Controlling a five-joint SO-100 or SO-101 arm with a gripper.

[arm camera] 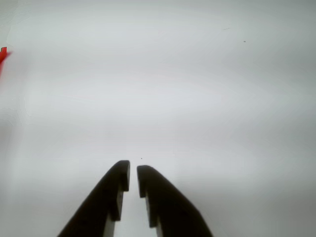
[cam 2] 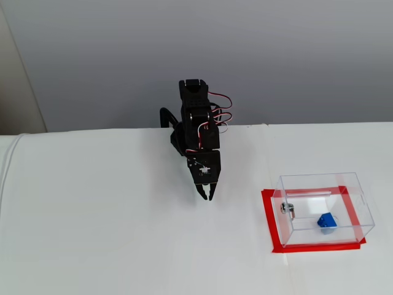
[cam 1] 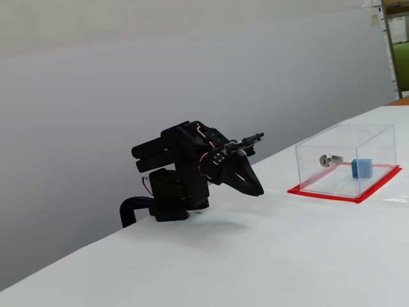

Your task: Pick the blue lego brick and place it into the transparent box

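Note:
The blue lego brick [cam 1: 362, 168] lies inside the transparent box [cam 1: 342, 135], within the red tape outline [cam 1: 323, 192]. In another fixed view the brick [cam 2: 326, 220] sits toward the box's [cam 2: 319, 177] near right part, and the silver lock [cam 2: 287, 209] is on the left wall. My gripper [cam 2: 207, 196] hangs low over the white table, folded close to the arm's base and well to the left of the box. It is shut and empty, with only a thin gap between the dark fingers in the wrist view [arm camera: 133, 165]. In that view the brick is out of sight.
The white table [cam 2: 92, 233] stretches around the arm. A grey wall [cam 2: 295, 55] stands behind it. A red sliver [arm camera: 3, 55] of the tape outline shows at the left edge of the wrist view. In a fixed view the gripper [cam 1: 258, 191] points down at the table.

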